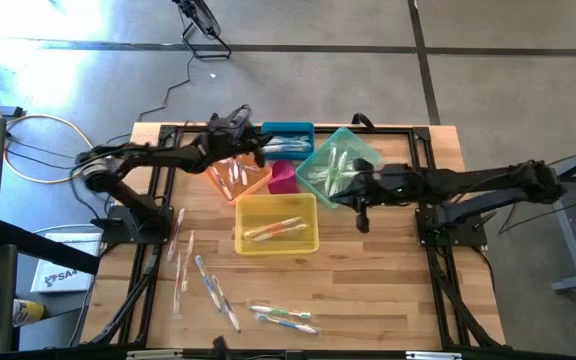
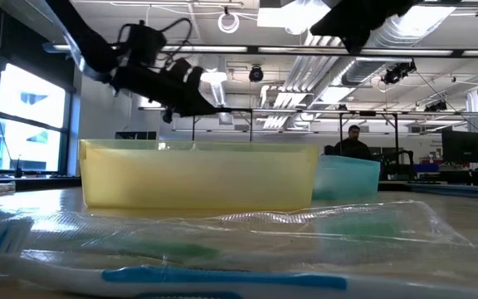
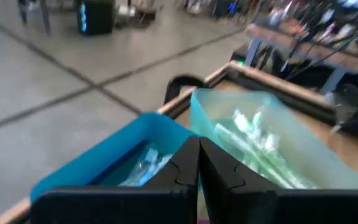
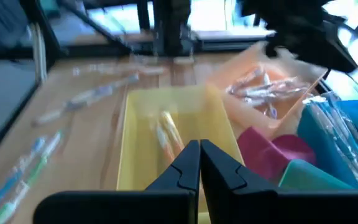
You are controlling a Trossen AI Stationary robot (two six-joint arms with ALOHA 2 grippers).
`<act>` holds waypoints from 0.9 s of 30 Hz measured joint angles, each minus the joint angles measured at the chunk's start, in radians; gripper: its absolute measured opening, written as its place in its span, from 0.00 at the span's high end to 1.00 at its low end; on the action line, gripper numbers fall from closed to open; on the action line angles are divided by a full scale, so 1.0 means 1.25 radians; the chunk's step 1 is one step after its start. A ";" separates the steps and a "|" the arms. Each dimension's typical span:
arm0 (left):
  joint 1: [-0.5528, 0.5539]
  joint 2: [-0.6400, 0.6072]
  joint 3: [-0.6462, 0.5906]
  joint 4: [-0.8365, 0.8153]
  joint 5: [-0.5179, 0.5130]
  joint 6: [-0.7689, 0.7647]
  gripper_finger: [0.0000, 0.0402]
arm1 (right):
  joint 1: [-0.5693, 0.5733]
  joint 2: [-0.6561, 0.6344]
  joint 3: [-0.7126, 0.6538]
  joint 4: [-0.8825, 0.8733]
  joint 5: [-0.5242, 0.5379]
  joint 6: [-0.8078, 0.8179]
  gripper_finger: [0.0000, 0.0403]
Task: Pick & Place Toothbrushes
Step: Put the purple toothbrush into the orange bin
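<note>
Your bins hold sorted toothbrushes (image 1: pixel 273 229); several remain loose on the near counter (image 1: pixel 368 290). Both the left hand (image 1: pixel 258 152) and right hand (image 1: pixel 361 212) are closed, empty.

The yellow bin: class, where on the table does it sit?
In the high view, the yellow bin sits mid-table, just in front of the pink bin.

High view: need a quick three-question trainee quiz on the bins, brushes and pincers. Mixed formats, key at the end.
1. True or false: the yellow bin holds toothbrushes.
2. Which bin does the left pincer hover nearest? A) yellow B) blue bin C) green bin
3. Fill in: loose toothbrushes lie on the ___, outside any bin.

Key: 1 true. 2 B. 3 table. Both pincers, the right pincer included, are shut and hold nothing.
</note>
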 joint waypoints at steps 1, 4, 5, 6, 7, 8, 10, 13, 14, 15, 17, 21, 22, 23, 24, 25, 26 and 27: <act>0.002 -0.025 -0.026 0.024 0.013 0.003 0.99 | -0.005 -0.027 -0.032 0.036 -0.003 0.011 0.99; 0.000 -0.116 -0.101 0.080 0.057 0.006 1.00 | -0.019 -0.113 -0.116 0.121 -0.003 0.032 0.99; -0.005 -0.149 -0.124 0.086 0.075 0.009 0.99 | -0.022 -0.137 -0.138 0.150 -0.003 0.034 0.99; -0.009 -0.183 -0.144 0.083 0.086 0.019 0.99 | -0.024 -0.161 -0.161 0.180 -0.003 0.034 0.99; -0.017 -0.216 -0.160 0.069 0.096 0.031 0.99 | -0.024 -0.183 -0.182 0.196 -0.002 0.031 0.99; -0.025 -0.251 -0.176 0.046 0.097 0.043 1.00 | -0.024 -0.205 -0.204 0.215 -0.002 0.028 0.99; -0.045 -0.317 -0.198 -0.020 0.097 0.058 1.00 | -0.024 -0.242 -0.239 0.262 -0.002 0.014 0.99; -0.083 -0.402 -0.202 -0.154 0.094 0.057 1.00 | -0.023 -0.291 -0.290 0.321 -0.003 0.006 0.99; -0.097 -0.426 -0.202 -0.194 0.090 0.057 1.00 | -0.024 -0.301 -0.307 0.340 -0.003 0.005 0.99; -0.113 -0.445 -0.202 -0.230 0.089 0.057 1.00 | -0.024 -0.307 -0.323 0.365 -0.003 0.004 0.99; -0.142 -0.480 -0.202 -0.290 0.088 0.057 1.00 | -0.024 -0.317 -0.353 0.416 -0.006 0.001 0.99; -0.203 -0.537 -0.203 -0.362 0.087 0.057 1.00 | -0.023 -0.318 -0.417 0.524 -0.008 0.011 0.99; -0.219 -0.549 -0.202 -0.373 0.087 0.057 1.00 | -0.023 -0.318 -0.429 0.544 -0.012 0.014 0.99; -0.235 -0.562 -0.202 -0.395 0.087 0.057 1.00 | -0.023 -0.318 -0.441 0.564 -0.019 0.015 0.99; -0.252 -0.574 -0.203 -0.415 0.087 0.057 1.00 | -0.023 -0.318 -0.453 0.579 -0.026 0.016 0.99; -0.269 -0.587 -0.203 -0.433 0.087 0.057 1.00 | -0.023 -0.318 -0.461 0.586 -0.027 0.018 0.99; -0.286 -0.598 -0.203 -0.454 0.087 0.057 1.00 | -0.023 -0.317 -0.467 0.585 -0.026 0.025 0.99; -0.303 -0.609 -0.203 -0.476 0.087 0.057 1.00 | -0.023 -0.316 -0.471 0.584 -0.024 0.040 0.99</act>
